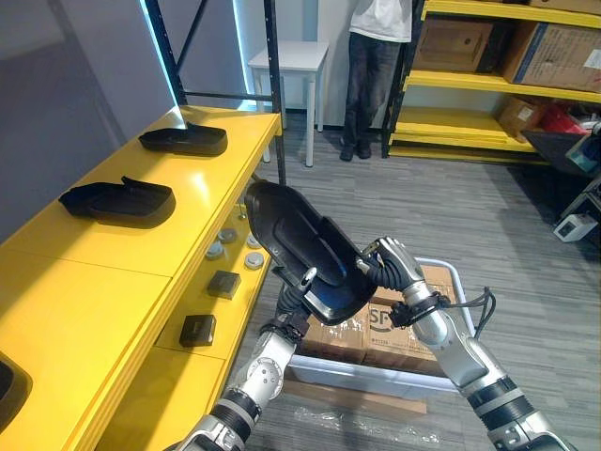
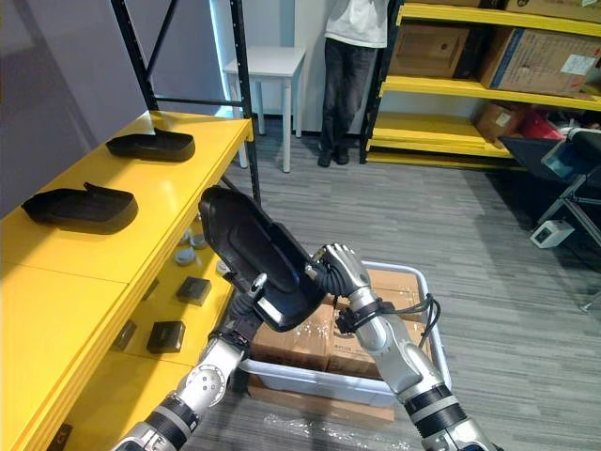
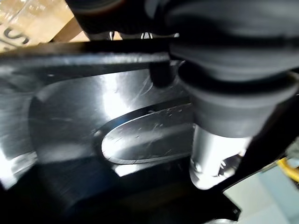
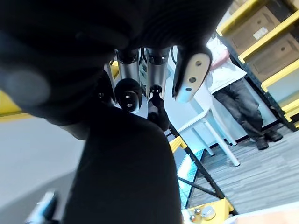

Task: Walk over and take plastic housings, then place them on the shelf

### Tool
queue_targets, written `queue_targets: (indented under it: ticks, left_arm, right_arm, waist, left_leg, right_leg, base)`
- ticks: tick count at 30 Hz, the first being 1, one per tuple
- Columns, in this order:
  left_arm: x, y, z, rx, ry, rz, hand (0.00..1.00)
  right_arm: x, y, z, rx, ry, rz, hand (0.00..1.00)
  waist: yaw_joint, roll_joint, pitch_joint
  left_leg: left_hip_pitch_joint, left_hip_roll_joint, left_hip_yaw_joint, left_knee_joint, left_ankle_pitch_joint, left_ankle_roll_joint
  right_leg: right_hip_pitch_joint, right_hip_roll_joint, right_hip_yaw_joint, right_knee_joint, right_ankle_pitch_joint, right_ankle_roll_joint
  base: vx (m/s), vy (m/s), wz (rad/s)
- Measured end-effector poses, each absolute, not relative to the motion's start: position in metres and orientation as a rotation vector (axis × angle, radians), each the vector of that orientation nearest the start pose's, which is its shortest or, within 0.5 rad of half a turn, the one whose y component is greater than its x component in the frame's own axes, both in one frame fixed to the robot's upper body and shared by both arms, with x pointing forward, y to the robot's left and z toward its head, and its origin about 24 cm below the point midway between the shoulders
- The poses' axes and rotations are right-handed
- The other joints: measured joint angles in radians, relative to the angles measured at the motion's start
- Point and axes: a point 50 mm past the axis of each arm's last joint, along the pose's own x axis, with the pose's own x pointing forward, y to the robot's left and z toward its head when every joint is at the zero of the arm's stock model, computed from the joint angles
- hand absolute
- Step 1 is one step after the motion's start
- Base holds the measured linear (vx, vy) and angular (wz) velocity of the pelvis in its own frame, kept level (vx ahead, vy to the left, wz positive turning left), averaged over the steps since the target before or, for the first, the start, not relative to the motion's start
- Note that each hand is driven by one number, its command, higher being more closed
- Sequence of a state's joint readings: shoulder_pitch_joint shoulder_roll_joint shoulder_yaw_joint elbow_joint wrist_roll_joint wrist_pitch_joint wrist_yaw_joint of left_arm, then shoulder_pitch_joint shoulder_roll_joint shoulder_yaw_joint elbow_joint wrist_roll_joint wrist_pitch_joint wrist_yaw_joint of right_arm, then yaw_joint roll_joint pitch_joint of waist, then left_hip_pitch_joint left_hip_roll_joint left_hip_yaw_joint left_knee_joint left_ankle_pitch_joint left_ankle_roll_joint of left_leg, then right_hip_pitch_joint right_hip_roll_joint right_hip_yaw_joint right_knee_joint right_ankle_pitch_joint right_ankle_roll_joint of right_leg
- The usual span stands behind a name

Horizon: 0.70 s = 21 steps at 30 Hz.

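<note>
Nearest the camera: a black housing [image 1: 296, 240], held in the air between both hands and tilted, its upper end leaning toward the yellow shelf [image 1: 103, 301] on the robot's left. The left hand [image 1: 307, 278] carries it from below, thumb hooked over the lower rim. In the left wrist view a finger [image 3: 212, 158] lies against the glossy inner face. The right hand [image 1: 390, 263] takes the opposite rim, its fingers [image 4: 159, 58] and thumb curled onto the dark shell. We read only the right hand as closed on the housing, which hangs just beside the shelf's edge and rests on no board.

On the top board lie a rear housing [image 1: 184, 139] and a front housing [image 1: 118, 199], flat and well apart. A dark shape [image 1: 7, 385] at the board's near end is cut off, and we cannot tell what it is. The lower board carries small parts [image 1: 223, 282]. Under the hands stands a bin [image 1: 441, 272] of cartons. A person [image 1: 376, 66] stands at the back beside a white table [image 1: 291, 56].

Stage, as we judge it: fetching is done for this housing and two lie placed. What is left is to bring it over the bare board, lay it flat and let go.
</note>
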<state>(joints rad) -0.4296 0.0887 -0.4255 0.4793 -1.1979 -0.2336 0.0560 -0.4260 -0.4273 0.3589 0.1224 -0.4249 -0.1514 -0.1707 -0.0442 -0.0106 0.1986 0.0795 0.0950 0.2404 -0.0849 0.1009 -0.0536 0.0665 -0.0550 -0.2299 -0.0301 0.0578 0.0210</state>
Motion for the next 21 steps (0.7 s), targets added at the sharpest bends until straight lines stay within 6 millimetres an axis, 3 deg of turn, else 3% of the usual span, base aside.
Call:
queue_targets:
  ticks: [6,9,11,12,13,14,16,17,18,19,20,21]
  left_arm:
    - [0.312,0.078,0.049,-0.84,0.069,-0.122,1.0]
    - [0.297,0.081,0.055,-0.833,-0.001,-0.111,1.0]
    - [0.293,0.081,0.062,-0.805,-0.031,-0.098,1.0]
    - [0.293,0.081,0.067,-0.797,-0.052,-0.097,1.0]
    - [0.293,0.081,0.074,-0.74,-0.085,-0.116,1.0]
    - [0.293,0.082,0.079,-0.698,-0.102,-0.126,1.0]
    - [0.293,0.084,0.085,-0.667,-0.116,-0.144,1.0]
    - [0.291,0.088,0.093,-0.638,-0.15,-0.159,1.0]
    - [0.287,0.091,0.099,-0.624,-0.176,-0.169,1.0]
    - [0.284,0.093,0.105,-0.604,-0.199,-0.184,1.0]
    - [0.278,0.094,0.108,-0.568,-0.217,-0.205,1.0]
    - [0.277,0.094,0.109,-0.546,-0.224,-0.222,1.0]
  right_arm:
    - [0.291,-0.116,0.125,-0.765,-0.535,0.242,1.0]
    - [0.273,-0.114,0.125,-0.703,-0.559,0.237,1.0]
    - [0.263,-0.115,0.122,-0.615,-0.538,0.239,1.0]
    - [0.258,-0.117,0.12,-0.565,-0.522,0.227,1.0]
    - [0.252,-0.118,0.114,-0.489,-0.5,0.186,1.0]
    - [0.249,-0.116,0.111,-0.439,-0.495,0.159,1.0]
    - [0.245,-0.113,0.11,-0.388,-0.501,0.127,1.0]
    - [0.242,-0.11,0.11,-0.336,-0.523,0.106,1.0]
    - [0.239,-0.107,0.111,-0.307,-0.547,0.096,1.0]
    - [0.235,-0.106,0.111,-0.275,-0.57,0.078,1.0]
    - [0.226,-0.105,0.106,-0.241,-0.575,0.062,1.0]
    - [0.224,-0.106,0.103,-0.236,-0.582,0.048,1.0]
  waist:
    - [0.012,0.0,-0.011]
    - [0.011,0.001,-0.012]
    - [0.008,0.001,-0.013]
    - [-0.005,0.004,-0.013]
    - [-0.02,0.012,-0.01]
    - [-0.019,0.014,-0.007]
    - [-0.008,0.013,-0.007]
    - [0.013,0.011,-0.007]
    - [0.013,0.009,-0.008]
    - [0.013,-0.001,-0.008]
    - [0.012,0.033,-0.02]
    - [0.01,0.025,-0.006]
  left_leg:
    - [-0.005,0.005,-0.012,0.005,-0.003,-0.004]
    - [-0.011,0.006,-0.024,0.022,-0.017,-0.011]
    - [-0.053,0.027,0.046,0.101,-0.069,0.004]
    - [-0.083,0.063,0.149,0.185,-0.092,0.018]
    - [-0.113,0.127,0.282,0.315,-0.12,0.039]
    - [-0.117,0.145,0.353,0.377,-0.14,0.067]
    - [-0.115,0.139,0.37,0.406,-0.171,0.082]
    - [-0.113,0.1,0.355,0.401,-0.198,0.073]
    - [-0.111,0.065,0.354,0.381,-0.206,0.068]
    - [-0.118,0.043,0.363,0.443,-0.233,0.078]
    - [-0.089,0.044,0.342,0.494,-0.309,0.071]
    - [-0.089,0.015,0.316,0.489,-0.336,0.085]
  right_leg:
    - [0.009,0.007,-0.009,-0.015,0.004,-0.003]
    - [0.024,0.004,-0.035,-0.015,0.002,-0.005]
    - [0.037,-0.01,-0.084,-0.011,-0.005,-0.004]
    - [0.044,-0.021,-0.133,0.01,-0.022,-0.002]
    - [0.059,-0.046,-0.214,0.087,-0.075,0.009]
    - [0.072,-0.08,-0.272,0.172,-0.131,0.023]
    - [0.079,-0.121,-0.312,0.255,-0.188,0.047]
    - [0.066,-0.178,-0.337,0.334,-0.242,0.062]
    - [0.067,-0.221,-0.364,0.364,-0.263,0.083]
    - [0.063,-0.269,-0.4,0.391,-0.277,0.076]
    - [0.041,-0.324,-0.407,0.55,-0.309,0.0]
    - [0.003,-0.375,-0.372,0.671,-0.296,-0.049]
  base:
    - [0.0,-0.006,0.02]
    - [0.0,-0.01,0.19]
    - [-0.03,-0.01,0.63]
    - [0.02,-0.049,1.57]
    - [0.05,-0.003,1.99]
    - [0.06,0.05,1.81]
    - [-0.01,0.134,1.01]
    - [-0.07,0.158,0.9]
    - [-0.06,0.261,1.05]
    - [0.04,0.216,1.16]
    - [0.07,0.219,1.02]
    - [0.03,0.2,1.04]
